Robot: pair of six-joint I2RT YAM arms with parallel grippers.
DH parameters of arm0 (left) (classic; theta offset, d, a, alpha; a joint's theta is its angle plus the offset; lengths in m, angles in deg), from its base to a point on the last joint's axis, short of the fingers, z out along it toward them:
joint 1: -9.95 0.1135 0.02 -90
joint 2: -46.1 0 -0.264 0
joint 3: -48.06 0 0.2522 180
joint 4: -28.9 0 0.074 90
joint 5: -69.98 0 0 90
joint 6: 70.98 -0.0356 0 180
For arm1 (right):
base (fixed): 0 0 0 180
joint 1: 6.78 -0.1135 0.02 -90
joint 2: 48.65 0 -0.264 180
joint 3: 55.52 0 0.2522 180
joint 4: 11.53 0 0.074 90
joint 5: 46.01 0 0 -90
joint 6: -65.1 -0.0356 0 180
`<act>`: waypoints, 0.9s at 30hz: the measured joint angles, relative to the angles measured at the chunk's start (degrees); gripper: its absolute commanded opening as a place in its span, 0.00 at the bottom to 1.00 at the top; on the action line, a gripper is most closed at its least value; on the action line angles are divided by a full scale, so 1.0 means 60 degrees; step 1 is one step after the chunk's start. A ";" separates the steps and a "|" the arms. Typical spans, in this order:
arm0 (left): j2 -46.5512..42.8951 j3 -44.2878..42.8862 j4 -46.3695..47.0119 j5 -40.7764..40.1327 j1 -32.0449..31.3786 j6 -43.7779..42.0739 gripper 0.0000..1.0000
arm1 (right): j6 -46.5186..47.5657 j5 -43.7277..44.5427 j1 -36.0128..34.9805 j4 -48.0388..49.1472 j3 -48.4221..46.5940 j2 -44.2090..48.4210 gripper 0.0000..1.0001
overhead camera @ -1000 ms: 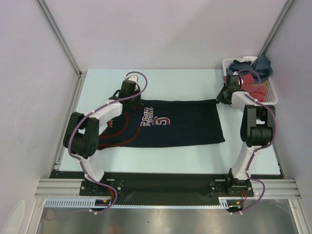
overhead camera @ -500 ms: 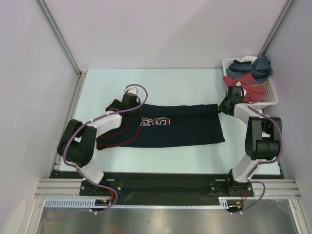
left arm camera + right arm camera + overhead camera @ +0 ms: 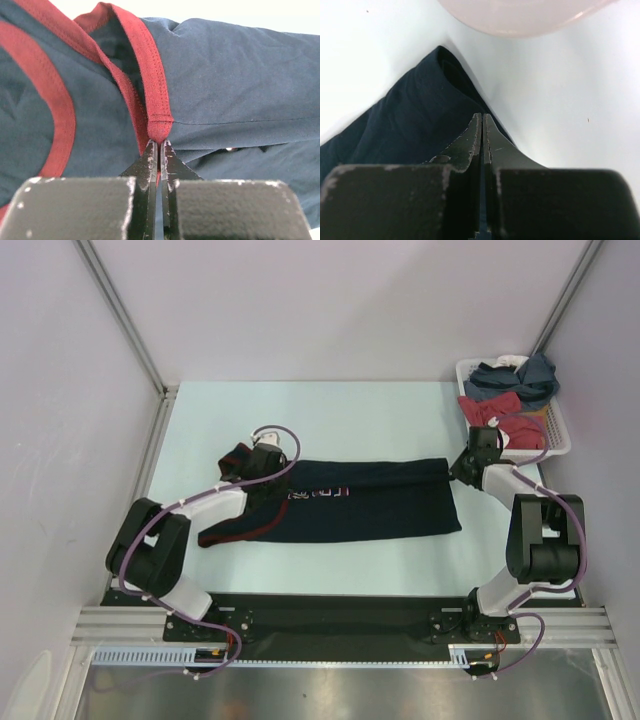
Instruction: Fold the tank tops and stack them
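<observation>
The left tool [image 3: 159,145] and right tool [image 3: 482,117], both pinching the dark navy red-trimmed cloth tank top [image 3: 390,510], have pulled its far edge nearer; its white lettering [image 3: 318,494] is now half-hidden and unreadable.

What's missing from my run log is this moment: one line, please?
stage: folding | left claw: shut on red-trimmed underarm of navy tank top | right claw: shut on its hem corner | basket: holds other clothes

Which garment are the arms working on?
Look at the pale table in front of the arms. Spread across its middle lies the dark navy tank top, pinched at its underarm by the left gripper and at its hem corner by the right gripper. Its dark red trim and its place flat on the table set it apart from the clothes heaped in the white basket at the far right corner.
</observation>
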State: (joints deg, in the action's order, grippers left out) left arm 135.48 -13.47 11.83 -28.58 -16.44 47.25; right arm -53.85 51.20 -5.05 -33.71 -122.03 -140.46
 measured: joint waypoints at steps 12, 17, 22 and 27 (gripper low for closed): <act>-0.0204 0.0361 -0.0401 -0.0259 -0.0138 0.0812 0.26 | -0.0251 0.0138 0.0000 0.0018 0.0313 0.0018 0.08; -0.0379 0.0838 -0.0557 -0.0346 -0.0208 0.1064 0.35 | -0.0488 0.0412 0.0018 -0.0011 0.0448 0.0018 0.46; -0.1206 0.1330 -0.0579 -0.0612 -0.0233 0.1242 0.47 | -0.0630 0.0747 0.0051 0.0109 0.0860 0.0178 0.51; -0.2197 0.1734 -0.0699 -0.0878 -0.0237 0.1293 0.72 | -0.0688 0.1013 0.0055 0.0087 0.1362 0.0943 0.46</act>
State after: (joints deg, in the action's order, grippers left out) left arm 122.31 -3.07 7.63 -33.85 -17.87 55.01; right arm -57.98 57.27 -4.72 -33.19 -113.85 -134.80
